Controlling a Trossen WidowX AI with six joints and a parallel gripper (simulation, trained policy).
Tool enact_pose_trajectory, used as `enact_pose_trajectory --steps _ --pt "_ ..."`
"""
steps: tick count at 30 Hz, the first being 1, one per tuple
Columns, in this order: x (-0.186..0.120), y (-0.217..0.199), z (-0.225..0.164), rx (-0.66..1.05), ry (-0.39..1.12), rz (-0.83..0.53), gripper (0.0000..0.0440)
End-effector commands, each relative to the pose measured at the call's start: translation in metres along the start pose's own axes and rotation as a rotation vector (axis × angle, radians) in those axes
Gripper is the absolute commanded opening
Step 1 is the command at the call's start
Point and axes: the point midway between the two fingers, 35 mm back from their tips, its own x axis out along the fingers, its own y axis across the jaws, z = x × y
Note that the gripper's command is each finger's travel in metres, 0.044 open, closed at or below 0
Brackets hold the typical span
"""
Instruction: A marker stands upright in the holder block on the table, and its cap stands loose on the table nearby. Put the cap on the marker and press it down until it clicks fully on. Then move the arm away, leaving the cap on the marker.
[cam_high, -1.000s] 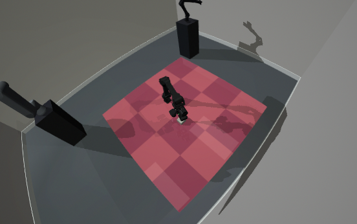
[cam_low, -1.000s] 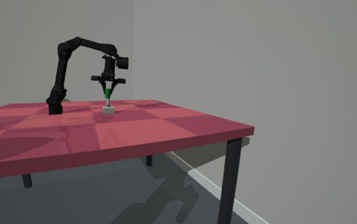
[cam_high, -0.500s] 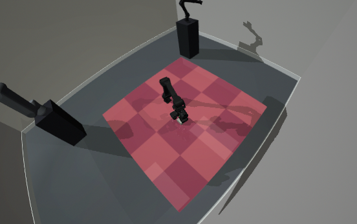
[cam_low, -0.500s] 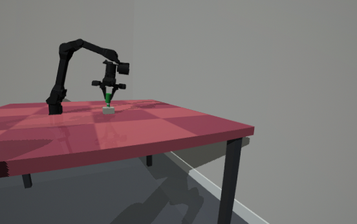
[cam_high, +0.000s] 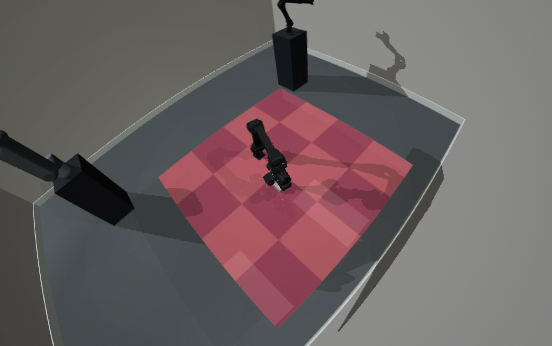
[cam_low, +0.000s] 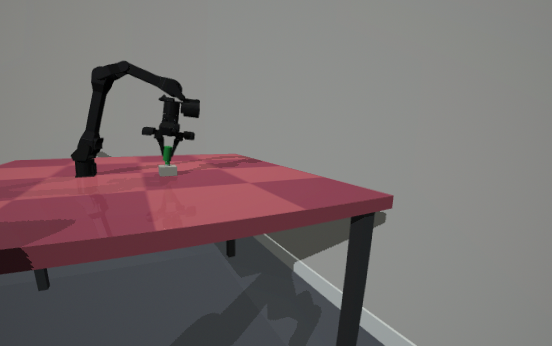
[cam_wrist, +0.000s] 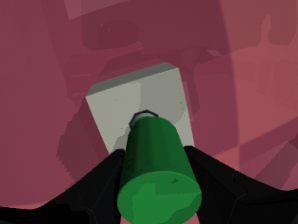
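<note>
The green marker cap (cam_low: 167, 153) (cam_wrist: 155, 155) was found upright over the marker (cam_low: 167, 163) (cam_wrist: 143, 119), with only a short grey length of the latter exposed above the off-white holder block (cam_high: 278, 188) (cam_low: 167, 171) (cam_wrist: 115, 100). Whether the cap was fully seated could not be determined. The gripper (cam_high: 278, 177) (cam_low: 168, 154) (cam_wrist: 154, 155) pointed down and was partly open, its two black fingers clamped on opposite sides of the cap. The block sat flat on the red checkered bench (cam_high: 275, 285) (cam_low: 300, 215) (cam_wrist: 30, 100), near its middle and well in from all four edges and corners. The black arm (cam_high: 265, 142) (cam_low: 142, 74) arched over from its base, nearer the bench's upper-left edge in the top view.
</note>
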Motion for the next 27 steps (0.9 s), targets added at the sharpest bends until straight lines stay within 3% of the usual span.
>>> enact_pose_trajectory --steps 1,27 --pt "0.0179 -0.0064 0.0018 -0.01 -0.007 -0.061 0.0067" --pt "0.023 -0.0074 0.0071 -0.051 -0.026 -0.058 0.0094"
